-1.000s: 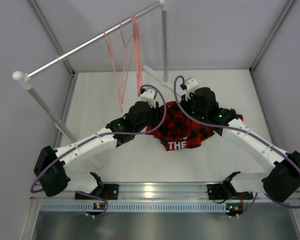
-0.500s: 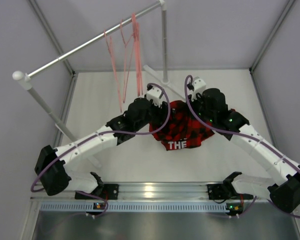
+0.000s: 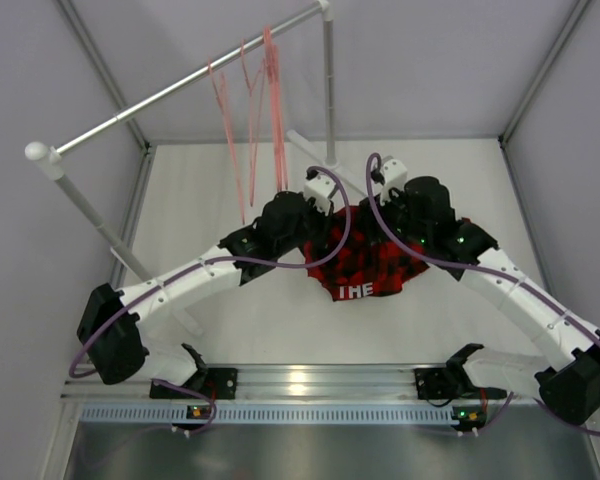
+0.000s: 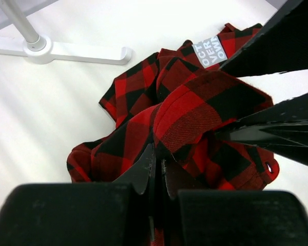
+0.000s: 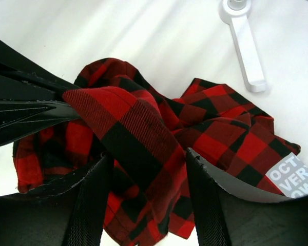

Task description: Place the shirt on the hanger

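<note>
The red-and-black buffalo-plaid fabric shirt [image 3: 365, 262] lies crumpled on the white table [image 3: 460, 170], just in front of the white tube clothes rack [image 3: 180, 85] and near the rack's flat white foot [image 4: 41, 48]. White block lettering [image 3: 355, 291] shows on the edge of the shirt farthest from the rack. A grey label [image 4: 210, 51] with white letters shows on the cloth in both wrist views.

The left gripper [image 4: 156, 166] has its jaws pressed together on a raised fold of the plaid cloth. The pinched fold stands up off the heap. The right gripper [image 5: 149, 154] is at the same fold from the opposite side. Its jaws are spread wide, one on each side of the lifted cloth, and are not clamped on it. In the right wrist view the left gripper's black fingers [image 5: 25, 110] come in from the left and meet on the corner of the fold. The two grippers are very near each other above the shirt, on the side of the heap nearest the rack.

Three thin pink wire hangers [image 3: 275, 110] hang from the rack's rail, well apart from the shirt, and none touches the cloth.
</note>
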`<state>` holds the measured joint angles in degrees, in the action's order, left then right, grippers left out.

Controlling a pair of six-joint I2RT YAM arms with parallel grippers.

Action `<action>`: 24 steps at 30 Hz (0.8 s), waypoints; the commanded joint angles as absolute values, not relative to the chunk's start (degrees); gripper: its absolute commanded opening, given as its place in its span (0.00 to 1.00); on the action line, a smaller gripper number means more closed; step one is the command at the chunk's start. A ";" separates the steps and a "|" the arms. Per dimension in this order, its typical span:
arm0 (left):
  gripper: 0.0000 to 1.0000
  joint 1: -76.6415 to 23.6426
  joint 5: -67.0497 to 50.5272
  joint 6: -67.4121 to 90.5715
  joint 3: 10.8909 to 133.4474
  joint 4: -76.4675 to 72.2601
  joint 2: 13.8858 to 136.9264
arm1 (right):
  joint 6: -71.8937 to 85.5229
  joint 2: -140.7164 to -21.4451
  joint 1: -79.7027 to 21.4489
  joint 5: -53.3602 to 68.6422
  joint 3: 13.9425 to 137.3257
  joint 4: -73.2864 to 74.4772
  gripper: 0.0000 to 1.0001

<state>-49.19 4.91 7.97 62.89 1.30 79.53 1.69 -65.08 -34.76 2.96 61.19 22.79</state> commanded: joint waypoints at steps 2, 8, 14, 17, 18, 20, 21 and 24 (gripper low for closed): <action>0.00 -48.34 1.33 6.86 65.74 -1.49 77.79 | 0.53 -67.06 -35.51 5.45 64.51 23.64 0.58; 0.00 -47.55 -5.09 6.94 66.62 -0.26 76.82 | -1.85 -71.71 -35.86 0.71 64.78 23.64 0.60; 0.00 -47.29 -4.75 6.94 67.15 2.63 77.08 | -1.41 -72.43 -35.95 -2.45 64.87 23.03 0.00; 0.03 -47.20 -2.91 6.94 67.15 3.34 77.25 | -1.23 -70.85 -35.95 -3.52 64.60 23.03 0.00; 0.08 -47.11 -2.12 7.03 67.15 3.77 77.26 | -0.62 -70.58 -35.95 -3.43 64.60 23.03 0.00; 0.40 -47.11 -0.88 7.29 67.32 4.13 76.91 | 0.00 -70.14 -35.86 -2.99 64.95 24.08 0.00; 0.53 -47.11 -0.88 7.47 67.41 4.04 76.56 | 2.61 -70.31 -35.77 -2.55 65.39 25.04 0.00; 0.78 -47.11 -2.54 8.26 67.67 4.13 74.54 | 5.00 -72.33 -34.37 -0.45 67.85 29.78 0.00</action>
